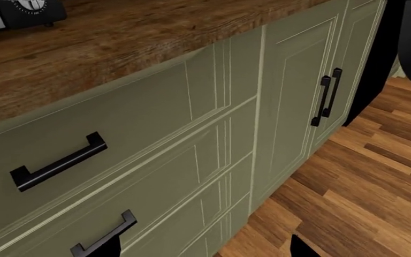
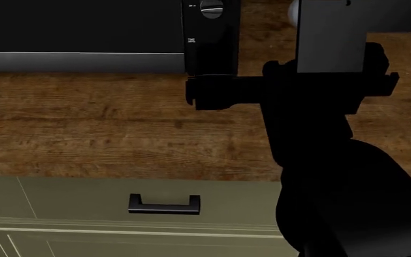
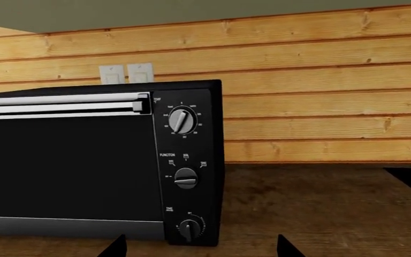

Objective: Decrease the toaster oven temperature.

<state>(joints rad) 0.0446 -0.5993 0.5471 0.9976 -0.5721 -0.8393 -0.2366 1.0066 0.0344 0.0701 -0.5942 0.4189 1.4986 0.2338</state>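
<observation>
From the head view, the nearest surface is a flat sage-green drawer front [image 2: 84, 214] with a squared black bar pull [image 2: 164, 204]. Above it runs the table [image 2: 84, 128], a plank of dark, knotty brown wood with a matte grain. The right arm [image 2: 334, 176], smooth black and rounded at the lower joint, rises to a pale grey block near the top, and its right end effector [image 2: 209, 93] reaches leftward just in front of the oven's knob panel. In the right wrist view two dark fingertips [image 3: 113, 247] stand well apart at the frame's edge, so this end effector is released, grasping nothing.

The oven [image 3: 62, 166] sits at the back of the table: a black box with a glossy dark glass door, a brushed silver strip along the base and a silver bar handle on top. Its narrow panel carries three round knobs in a column. The temperature knob [image 3: 182, 121], ringed by tiny white numbers, is uppermost, apart from the fingertips. Behind are horizontal honey-coloured wood boards [image 3: 320, 91] and two white wall plates [image 3: 126, 73].

The left end effector is hardly visible; its state cannot be told. Its camera shows panelled green cabinets [image 1: 298, 96] and striped wood flooring [image 1: 363, 187].
</observation>
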